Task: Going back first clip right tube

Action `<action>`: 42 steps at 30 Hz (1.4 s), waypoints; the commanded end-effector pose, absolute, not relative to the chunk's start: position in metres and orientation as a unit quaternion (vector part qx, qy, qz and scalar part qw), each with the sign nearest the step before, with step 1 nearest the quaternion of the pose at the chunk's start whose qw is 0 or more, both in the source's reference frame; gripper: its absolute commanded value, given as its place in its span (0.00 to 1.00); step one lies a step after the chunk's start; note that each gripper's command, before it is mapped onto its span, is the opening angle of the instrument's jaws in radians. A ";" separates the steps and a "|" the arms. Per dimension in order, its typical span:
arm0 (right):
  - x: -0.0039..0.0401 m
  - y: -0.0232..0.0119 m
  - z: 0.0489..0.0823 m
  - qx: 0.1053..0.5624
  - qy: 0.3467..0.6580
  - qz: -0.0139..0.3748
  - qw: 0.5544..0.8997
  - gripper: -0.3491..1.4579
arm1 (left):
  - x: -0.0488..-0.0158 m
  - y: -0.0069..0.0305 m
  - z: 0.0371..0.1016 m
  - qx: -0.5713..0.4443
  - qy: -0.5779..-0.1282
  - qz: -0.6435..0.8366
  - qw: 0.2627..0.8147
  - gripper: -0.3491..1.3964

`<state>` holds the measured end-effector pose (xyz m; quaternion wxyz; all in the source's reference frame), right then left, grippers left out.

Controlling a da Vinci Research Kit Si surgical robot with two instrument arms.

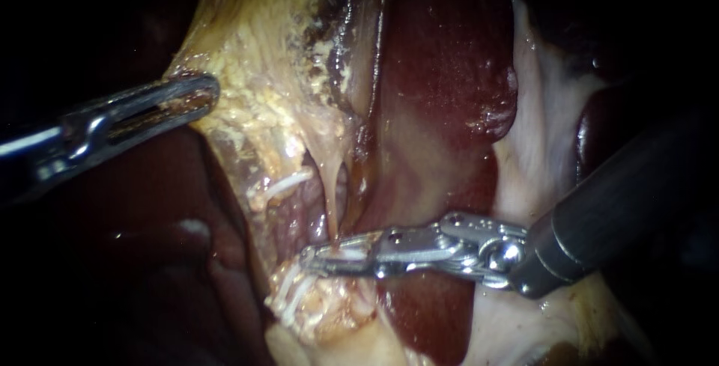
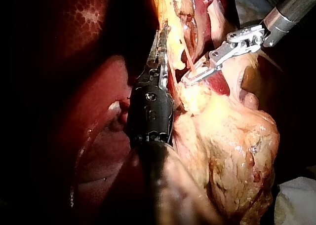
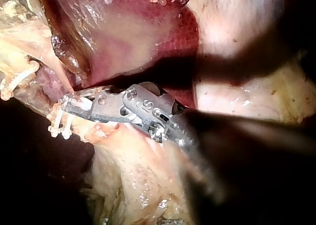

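**Position.** The right tube (image 1: pixel 330 201), a thin tan strand, hung down from the fatty tissue (image 1: pixel 262 104) beside the liver (image 1: pixel 442 74). Its lower end met the tool of the right instrument (image 1: pixel 318 257).

**Right tool.** The jaws stood slightly spread, with a narrow gap between them. The foot of the tube and a white strip (image 1: pixel 341 254), probably a clip, lay in that gap. Whether both jaws pressed on the tube could not be determined. The right wrist view showed the same narrow gap.

**Left tool.** The tool of the left instrument (image 1: pixel 206 96) was pressed together on the edge of the fatty tissue. This grip appeared to draw the tissue aside and put the tube under tension.

**Adjacent items.** One white clip (image 1: pixel 283 185) sat on tissue just beside the tube, on the left instrument's side. A cluster of white clips (image 1: pixel 290 291) lay just under the right tool.

**Handling.** The tube was judged soft, wet, slippery and fragile. Stretched as it was, it could tear or shed a clip under a sideways pull. It should be taken, if at all, only across its width near the foot, with light closure. For the withdrawal named in the task, the jaws should be clear of the tube on both sides. The tool should then back out along its own shaft line, avoiding the clips beneath it.
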<state>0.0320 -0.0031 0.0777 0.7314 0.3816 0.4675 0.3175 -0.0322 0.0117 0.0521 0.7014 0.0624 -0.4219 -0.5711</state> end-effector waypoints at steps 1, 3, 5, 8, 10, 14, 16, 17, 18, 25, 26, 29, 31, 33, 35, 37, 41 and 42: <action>0.0320 -0.0030 0.0777 0.382 0.467 0.317 0.731 0.00 | -0.0321 0.0117 0.0522 0.062 -0.422 -0.571 0.701 0.00; 0.0320 -0.0030 0.0777 0.382 0.467 0.317 0.731 0.00 | -0.0321 0.0117 0.0522 0.062 -0.422 -0.571 0.702 0.00; 0.0320 -0.0030 0.0777 0.382 0.467 0.317 0.731 0.00 | -0.0321 0.0117 0.0522 0.062 -0.422 -0.571 0.702 0.00; 0.0319 -0.0030 0.0777 0.383 0.466 0.320 0.730 0.00 | -0.0320 0.0117 0.0521 0.062 -0.422 -0.571 0.702 0.00; 0.0319 -0.0029 0.0777 0.368 0.478 0.296 0.741 0.21 | -0.0320 0.0117 0.0522 0.062 -0.422 -0.571 0.702 0.00; 0.0319 -0.0027 0.0781 0.342 0.499 0.270 0.749 0.48 | -0.0319 0.0117 0.0522 0.062 -0.422 -0.571 0.702 0.00; 0.0319 -0.0026 0.0784 0.323 0.508 0.262 0.754 0.51 | -0.0319 0.0117 0.0522 0.062 -0.422 -0.571 0.702 0.00; 0.0319 -0.0025 0.0785 0.315 0.511 0.261 0.756 0.52 | -0.0319 0.0117 0.0523 0.062 -0.422 -0.571 0.702 0.00; 0.0317 -0.0024 0.0787 0.305 0.517 0.252 0.759 0.52 | -0.0319 0.0117 0.0523 0.062 -0.422 -0.571 0.702 0.00; 0.0302 -0.0023 0.0786 0.282 0.534 0.214 0.768 0.52 | -0.0319 0.0118 0.0524 0.063 -0.422 -0.571 0.702 0.00; 0.0298 -0.0023 0.0786 0.280 0.535 0.212 0.768 0.52 | -0.0319 0.0118 0.0524 0.063 -0.422 -0.571 0.702 0.00; 0.0290 -0.0022 0.0784 0.275 0.540 0.202 0.769 0.52 | -0.0319 0.0117 0.0523 0.063 -0.422 -0.571 0.702 0.00; 0.0282 -0.0020 0.0780 0.271 0.543 0.196 0.770 0.52 | -0.0319 0.0117 0.0523 0.062 -0.422 -0.571 0.702 0.00; 0.0271 -0.0015 0.0771 0.260 0.548 0.183 0.773 0.52 | -0.0319 0.0117 0.0523 0.062 -0.422 -0.571 0.702 0.00; 0.0258 -0.0004 0.0756 0.252 0.557 0.168 0.774 0.52 | -0.0319 0.0117 0.0523 0.062 -0.422 -0.571 0.702 0.00; 0.0245 0.0006 0.0742 0.236 0.568 0.151 0.774 0.52 | -0.0319 0.0117 0.0523 0.062 -0.422 -0.571 0.702 0.00; 0.0221 0.0031 0.0711 0.193 0.584 0.121 0.780 0.52 | -0.0319 0.0117 0.0523 0.062 -0.422 -0.571 0.702 0.00; 0.0215 0.0039 0.0702 0.181 0.588 0.113 0.780 0.52 | -0.0320 0.0117 0.0523 0.062 -0.422 -0.571 0.702 0.00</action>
